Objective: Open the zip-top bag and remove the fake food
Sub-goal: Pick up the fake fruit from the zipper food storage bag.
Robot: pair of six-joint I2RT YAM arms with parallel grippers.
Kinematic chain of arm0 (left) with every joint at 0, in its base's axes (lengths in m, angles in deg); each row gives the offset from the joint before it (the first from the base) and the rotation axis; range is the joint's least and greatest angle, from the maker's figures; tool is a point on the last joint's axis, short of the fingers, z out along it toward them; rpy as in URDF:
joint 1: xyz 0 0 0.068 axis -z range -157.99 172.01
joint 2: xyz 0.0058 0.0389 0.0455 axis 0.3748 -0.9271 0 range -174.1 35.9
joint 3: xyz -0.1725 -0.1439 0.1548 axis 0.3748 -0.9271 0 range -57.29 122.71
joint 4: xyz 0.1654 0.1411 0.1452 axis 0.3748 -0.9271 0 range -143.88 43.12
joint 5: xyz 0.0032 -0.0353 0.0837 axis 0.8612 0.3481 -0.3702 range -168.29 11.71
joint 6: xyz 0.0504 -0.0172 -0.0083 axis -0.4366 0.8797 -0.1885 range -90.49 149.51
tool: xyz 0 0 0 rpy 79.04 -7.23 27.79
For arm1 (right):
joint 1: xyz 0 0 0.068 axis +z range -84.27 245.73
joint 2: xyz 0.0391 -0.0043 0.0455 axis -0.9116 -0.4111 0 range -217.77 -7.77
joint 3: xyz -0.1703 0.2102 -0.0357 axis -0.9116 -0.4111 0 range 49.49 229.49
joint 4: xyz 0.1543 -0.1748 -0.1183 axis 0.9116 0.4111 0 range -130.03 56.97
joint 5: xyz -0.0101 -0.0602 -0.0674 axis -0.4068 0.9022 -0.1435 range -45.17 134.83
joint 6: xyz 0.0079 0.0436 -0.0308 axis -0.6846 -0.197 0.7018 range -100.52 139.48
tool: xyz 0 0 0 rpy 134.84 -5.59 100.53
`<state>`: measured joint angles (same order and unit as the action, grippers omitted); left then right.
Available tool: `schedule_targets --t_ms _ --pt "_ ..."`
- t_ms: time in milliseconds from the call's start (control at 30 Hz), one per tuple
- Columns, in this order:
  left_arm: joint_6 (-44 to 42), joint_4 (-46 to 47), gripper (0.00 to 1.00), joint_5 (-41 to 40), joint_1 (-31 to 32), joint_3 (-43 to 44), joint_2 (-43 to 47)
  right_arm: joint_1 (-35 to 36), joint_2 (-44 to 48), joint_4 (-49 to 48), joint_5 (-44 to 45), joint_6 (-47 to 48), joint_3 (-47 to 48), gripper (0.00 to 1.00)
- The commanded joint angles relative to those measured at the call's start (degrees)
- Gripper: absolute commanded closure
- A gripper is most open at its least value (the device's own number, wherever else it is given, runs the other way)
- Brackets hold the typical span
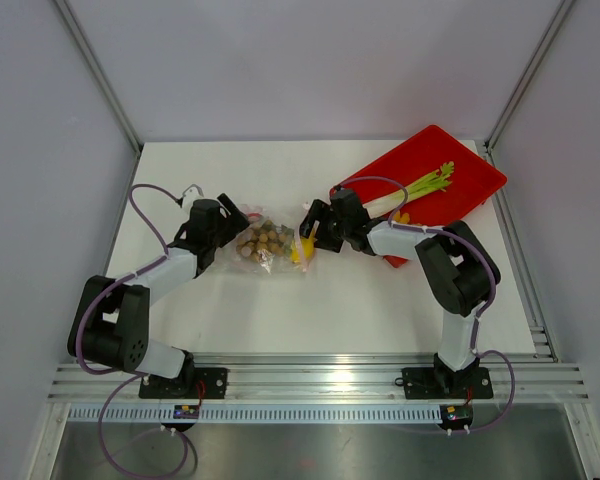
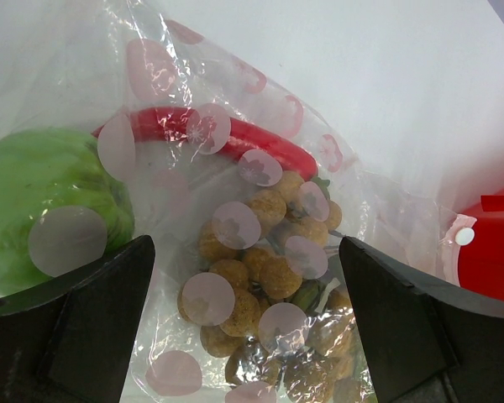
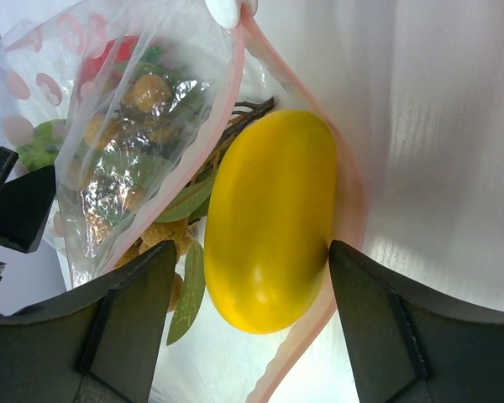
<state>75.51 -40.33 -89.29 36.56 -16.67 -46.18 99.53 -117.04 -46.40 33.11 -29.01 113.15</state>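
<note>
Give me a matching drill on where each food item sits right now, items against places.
1 celery
2 yellow fruit
3 tan balls
4 green fruit

A in the bag, left edge of the left wrist view
B on the red tray
C at the bag's mouth
D clustered mid-bag

Pairs: 1-B, 2-C, 3-D, 4-A

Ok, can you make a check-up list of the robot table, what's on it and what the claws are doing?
Surface: white table.
Job's things: zip-top bag mid-table, holding tan balls, green fruit, yellow fruit at its mouth; celery on red tray.
Clutter: nothing seen.
Grippers: left gripper open astride bag; right gripper open astride yellow fruit.
Cables: purple cables loop along both arms.
Surroundings: grey walls, metal rail in front.
</note>
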Motion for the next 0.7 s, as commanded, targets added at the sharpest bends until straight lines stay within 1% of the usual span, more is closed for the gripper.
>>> schedule_targets --t_ms 0,167,233,367,467,667 --pt "-0.9 2.4 0.05 -0.1 -0.3 -0.6 1.3 -0.1 0.0 -1.5 -1.5 -0.3 1.1 0.2" --pt "-1.0 2.4 0.05 0.0 -0.3 -0.5 1.3 -0.1 -0.6 0.3 -0.8 0.2 1.7 0.21" --pt "-1.0 2.4 0.05 0.0 -0.3 -0.5 1.3 0.0 -0.9 0.8 -0.8 0.3 2.0 0.24" --pt "-1.0 2.4 0.05 0.1 -0.3 -0.5 1.3 0.0 -1.6 1.4 -0.8 0.6 2.4 0.25" --pt "-1.1 2.4 0.05 0.1 -0.3 -0.5 1.3 0.2 -2.3 1.9 -0.8 0.9 3.2 0.25" --pt "-1.1 2.4 0.05 0.1 -0.3 -0.6 1.2 0.7 -3.0 2.9 0.0 1.4 4.2 0.22"
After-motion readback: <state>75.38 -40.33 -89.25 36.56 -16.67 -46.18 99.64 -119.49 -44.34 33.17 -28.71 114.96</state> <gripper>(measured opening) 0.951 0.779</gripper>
